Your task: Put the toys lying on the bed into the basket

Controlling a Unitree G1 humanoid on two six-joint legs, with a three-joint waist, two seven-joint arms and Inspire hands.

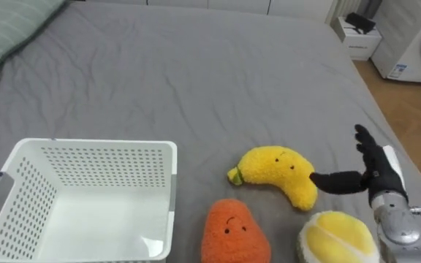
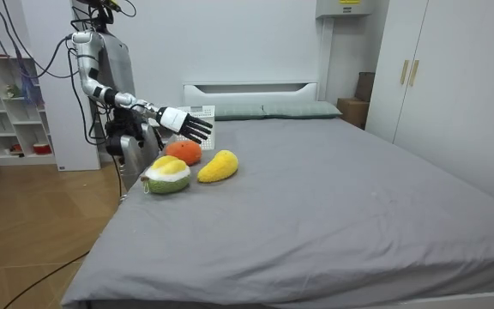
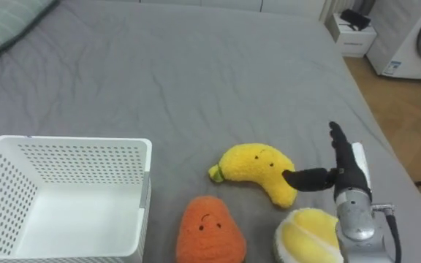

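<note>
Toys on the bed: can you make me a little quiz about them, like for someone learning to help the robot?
1. True or false: the white basket already has a toy inside.
2. How many soft toys lie on the bed?
3. The thumb of the right hand points toward:
A. the banana toy
B. the white basket
C. none of these

Key
1. False: the basket is empty.
2. Three: the banana toy, the orange toy and the round yellow toy.
3. A
</note>
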